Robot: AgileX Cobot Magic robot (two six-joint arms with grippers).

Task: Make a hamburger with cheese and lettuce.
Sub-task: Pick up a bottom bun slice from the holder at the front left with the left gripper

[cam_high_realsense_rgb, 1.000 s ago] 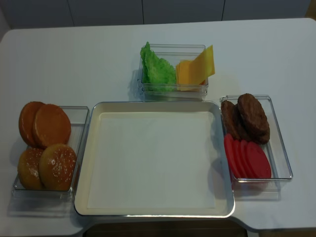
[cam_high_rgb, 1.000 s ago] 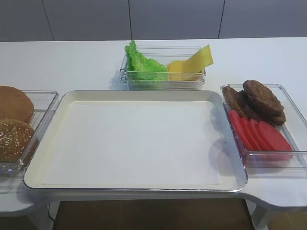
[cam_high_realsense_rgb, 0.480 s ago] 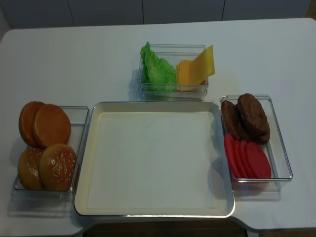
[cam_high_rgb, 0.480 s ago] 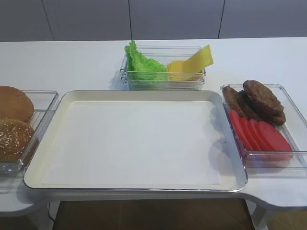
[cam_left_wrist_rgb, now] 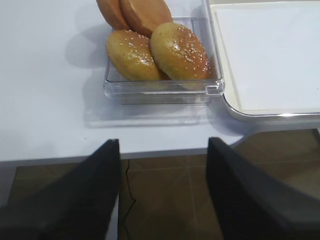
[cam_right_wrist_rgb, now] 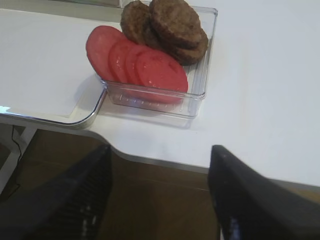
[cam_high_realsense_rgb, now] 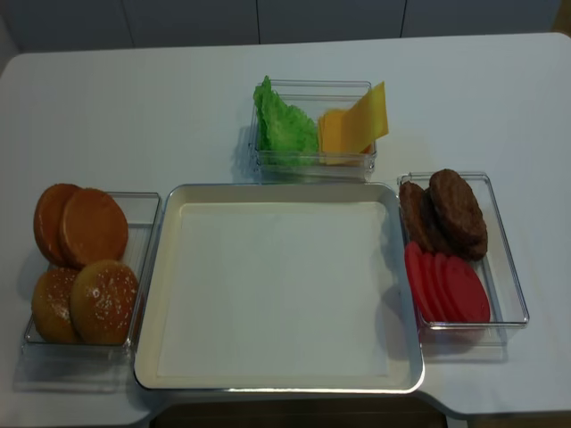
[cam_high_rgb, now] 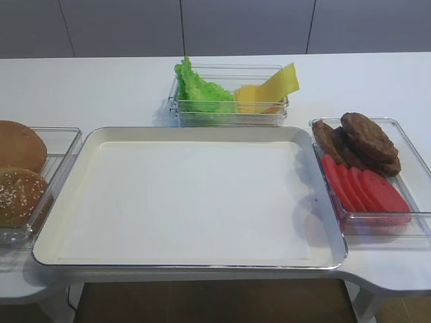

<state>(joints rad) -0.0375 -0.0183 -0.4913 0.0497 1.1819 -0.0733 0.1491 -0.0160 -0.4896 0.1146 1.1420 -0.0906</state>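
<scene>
The hamburger exists only as loose parts: two smooth golden-brown bun halves lean in a clear box on the left. Green ruffled lettuce and yellow cheese slices share a clear box behind the tray. The wide cream tray holds nothing. My left gripper hangs open and empty off the table's front edge, below the bun box. My right gripper is also open and empty, off the front edge near the patty box. Neither gripper shows in the two high views.
Two sesame-topped buns fill the front of the bun box. On the right, a clear box holds dark patties and red tomato slices. Brown floor lies under both grippers.
</scene>
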